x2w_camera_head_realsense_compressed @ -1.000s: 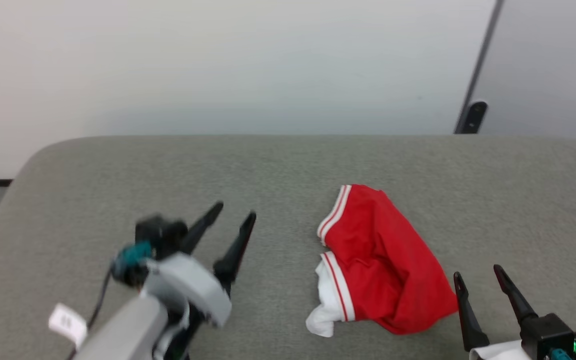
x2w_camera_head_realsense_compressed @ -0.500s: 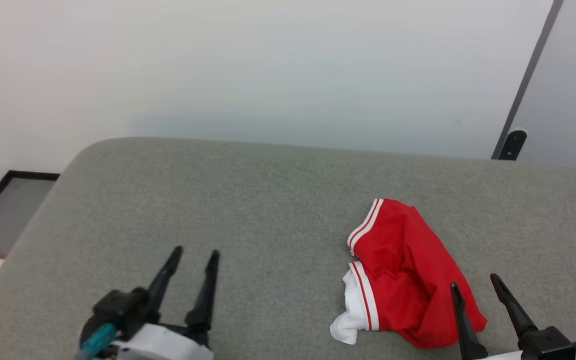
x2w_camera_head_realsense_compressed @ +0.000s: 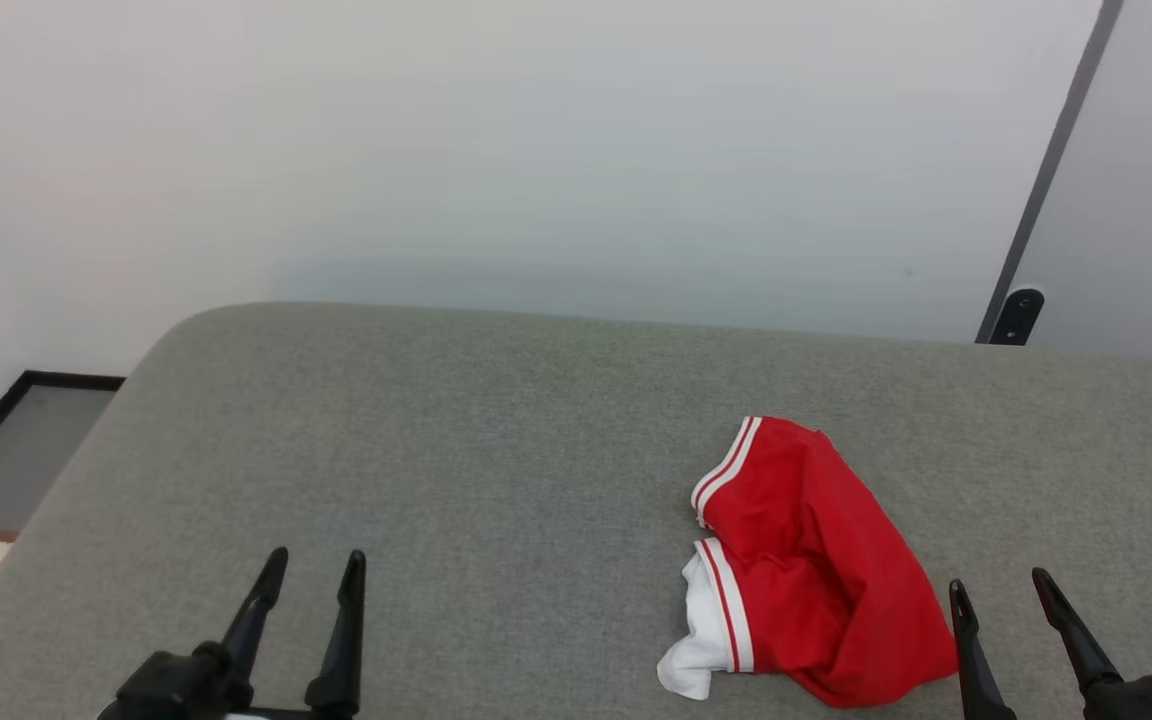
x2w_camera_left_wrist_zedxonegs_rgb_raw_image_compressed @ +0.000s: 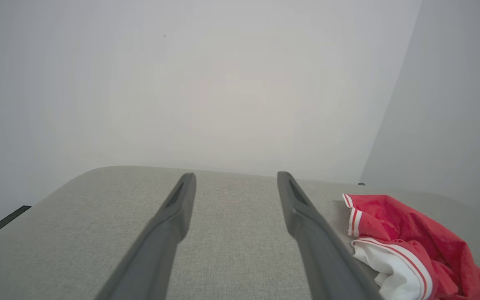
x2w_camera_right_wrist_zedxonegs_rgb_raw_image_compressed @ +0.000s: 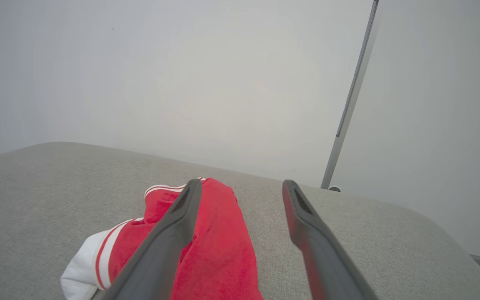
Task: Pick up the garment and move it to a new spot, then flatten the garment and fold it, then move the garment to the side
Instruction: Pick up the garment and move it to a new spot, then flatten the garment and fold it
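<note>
The red jersey (x2w_camera_head_realsense_compressed: 816, 560) is seen crumpled in a heap on the right side of the grey table (x2w_camera_head_realsense_compressed: 486, 450), just beside the right pincer (x2w_camera_head_realsense_compressed: 998, 582), which, like the left pincer (x2w_camera_head_realsense_compressed: 318, 555), is spread apart and empty, so the flattening and folding are judged not yet done.

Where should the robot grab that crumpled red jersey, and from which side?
Probably the bunched red fold at the near right corner of the garment, beside the open right gripper. Come down from above on that side: the cloth humps up there, giving it something to pinch.
</note>
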Available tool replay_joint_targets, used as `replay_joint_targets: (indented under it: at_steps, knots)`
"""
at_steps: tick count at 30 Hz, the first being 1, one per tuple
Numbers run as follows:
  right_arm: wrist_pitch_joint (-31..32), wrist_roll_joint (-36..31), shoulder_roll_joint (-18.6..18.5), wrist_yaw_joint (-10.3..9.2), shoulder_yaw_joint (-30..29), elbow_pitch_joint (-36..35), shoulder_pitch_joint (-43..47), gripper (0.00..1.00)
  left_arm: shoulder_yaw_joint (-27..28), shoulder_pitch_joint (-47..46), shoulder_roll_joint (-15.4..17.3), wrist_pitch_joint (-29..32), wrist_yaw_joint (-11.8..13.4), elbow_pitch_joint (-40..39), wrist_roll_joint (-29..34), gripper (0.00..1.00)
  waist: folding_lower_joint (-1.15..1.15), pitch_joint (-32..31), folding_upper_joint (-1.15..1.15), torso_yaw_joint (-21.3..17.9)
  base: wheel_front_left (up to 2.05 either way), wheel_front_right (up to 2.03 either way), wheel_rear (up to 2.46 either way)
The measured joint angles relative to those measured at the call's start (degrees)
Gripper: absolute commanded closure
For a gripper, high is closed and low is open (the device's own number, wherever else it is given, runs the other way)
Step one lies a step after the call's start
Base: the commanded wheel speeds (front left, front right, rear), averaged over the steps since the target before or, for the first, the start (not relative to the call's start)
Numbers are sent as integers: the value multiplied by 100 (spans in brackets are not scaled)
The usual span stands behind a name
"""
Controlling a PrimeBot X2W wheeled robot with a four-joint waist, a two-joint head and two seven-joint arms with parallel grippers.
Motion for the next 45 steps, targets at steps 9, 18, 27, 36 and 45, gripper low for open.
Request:
replay_joint_targets:
  at_steps: [9, 18, 27, 36, 45]
  knots:
    - [0, -52, 3, 0, 75, 8, -77, 0, 189, 73, -253, 0, -155, 1, 229, 0, 0, 86, 0, -233, 0, 0, 0]
    - [0, -148, 1, 0, -136, -29, -169, 0, 109, -112, -404, 0, -213, 20, 376, 0, 0, 243, 0, -769, 0, 0, 0]
    - [0, -101, 0, 0, -213, -76, -183, 0, -94, -188, -370, 0, -231, 216, 375, 0, 0, 457, 0, -1176, 0, 0, 0]
    - [1, -56, 0, 0, -171, -25, -281, 0, -988, -567, -19, 1284, -237, 636, -701, 0, 0, 604, 0, -1493, 0, 0, 0]
    - [0, -23, 3, 0, -58, 142, -432, 0, -1411, -1357, 472, 3542, -236, 657, -2009, 0, 0, 707, 0, -1707, 0, 0, 0]
